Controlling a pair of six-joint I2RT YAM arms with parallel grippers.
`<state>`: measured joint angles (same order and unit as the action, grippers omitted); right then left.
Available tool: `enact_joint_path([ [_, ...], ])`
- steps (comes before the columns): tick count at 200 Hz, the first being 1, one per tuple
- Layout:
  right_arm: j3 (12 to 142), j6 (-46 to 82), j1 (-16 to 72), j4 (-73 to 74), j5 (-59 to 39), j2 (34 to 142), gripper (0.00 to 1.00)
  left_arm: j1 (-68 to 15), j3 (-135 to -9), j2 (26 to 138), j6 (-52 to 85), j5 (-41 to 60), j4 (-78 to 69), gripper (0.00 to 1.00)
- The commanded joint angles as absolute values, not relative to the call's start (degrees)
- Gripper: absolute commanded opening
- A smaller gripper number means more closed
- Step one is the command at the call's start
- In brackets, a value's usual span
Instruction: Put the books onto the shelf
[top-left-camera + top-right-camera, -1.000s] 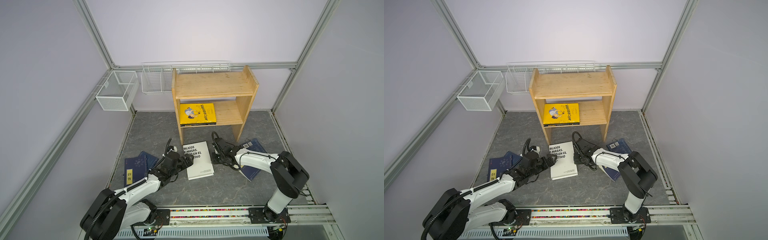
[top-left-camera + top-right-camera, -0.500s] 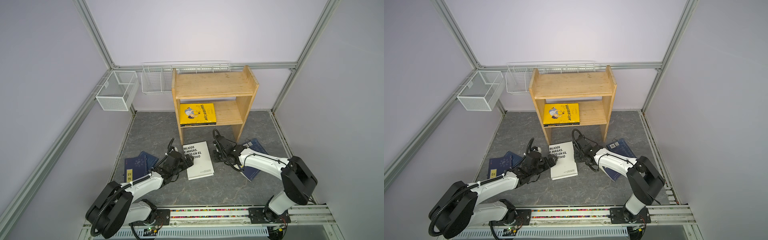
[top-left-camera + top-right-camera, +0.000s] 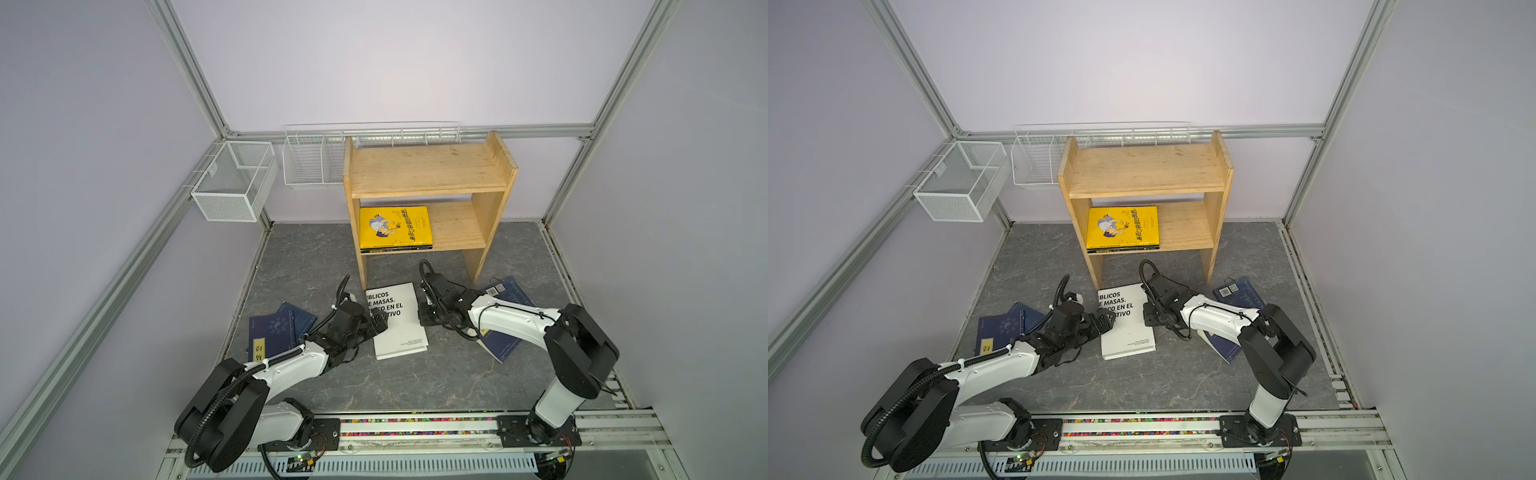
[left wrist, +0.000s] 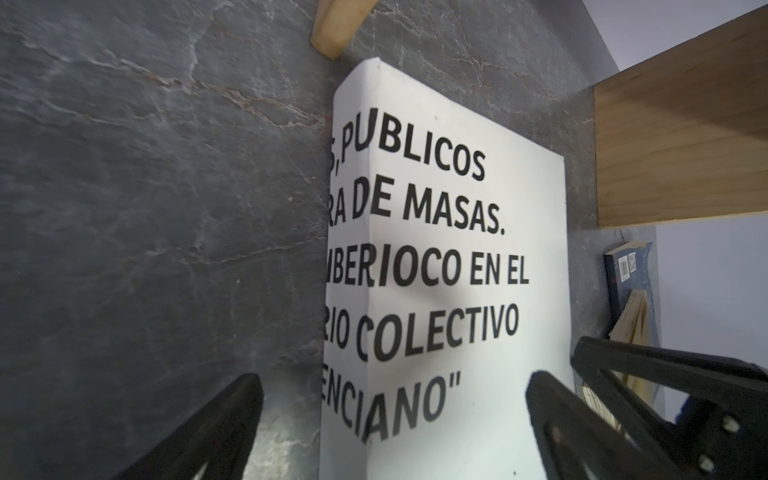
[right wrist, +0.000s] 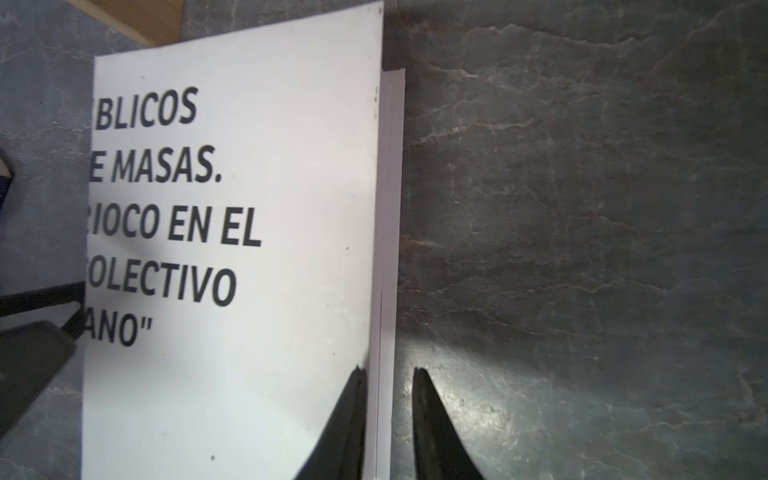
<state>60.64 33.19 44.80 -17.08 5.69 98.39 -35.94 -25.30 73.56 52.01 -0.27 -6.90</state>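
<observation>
Movement over the last second is slight. Your left end effector (image 4: pixel 395 376) has crept a touch further in over the spine side of the white book (image 3: pixel 401 332). It is spread as wide as it goes, with the spine between its fingers and nothing gripped. Your right end effector (image 5: pixel 388 374) has only shuffled along the book's page edge. It is nearly closed: one finger lies over the cover, the other over bare bench just beside the pages. A sliver of bench shows between that finger and the pages, so I judge it has no hold yet. The book itself has not budged; it lies flat in front of the shelf (image 3: pixel 428 170), near its left foot. You are still setting up the lift, not carrying.

On the lower tier the yellow book (image 3: pixel 395 226) lies on a black book (image 3: pixel 395 249). Some navy books (image 3: pixel 278 332) lie on the bench at the left, and another navy book (image 3: pixel 505 291) lies under your right arm. The bench (image 3: pixel 415 382) is dark grey, stone-veined and matt. Lilac walls, aluminium framing and two white wire baskets (image 3: pixel 232 183) close it in.
</observation>
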Motion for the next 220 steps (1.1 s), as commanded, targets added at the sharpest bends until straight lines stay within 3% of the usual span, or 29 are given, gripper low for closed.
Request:
enact_joint_path([
  [1,59.51,33.55,45.51,-16.26,5.42,100.77,0.22,-35.29,-26.81,74.1,52.05,-2.18,-6.04,0.99],
  [64,59.76,32.85,46.02,-17.37,7.85,105.78,0.16,-34.06,-26.89,74.89,51.62,-3.1,-4.6,0.99],
  [114,58.49,34.53,45.99,-18.19,9.84,110.81,0.12,-33.22,-27.82,78.63,51.99,2.05,-9.96,0.99],
  [177,59.32,35.26,45.59,-16.37,5.1,116.97,0.11,-33.13,-30.43,81.83,55.68,17.27,-23.77,0.99],
  [220,58.58,35.27,45.13,-14.79,0.4,117.33,0.11,-34.29,-32.04,77.35,58.61,16.87,-25.04,1.0],
])
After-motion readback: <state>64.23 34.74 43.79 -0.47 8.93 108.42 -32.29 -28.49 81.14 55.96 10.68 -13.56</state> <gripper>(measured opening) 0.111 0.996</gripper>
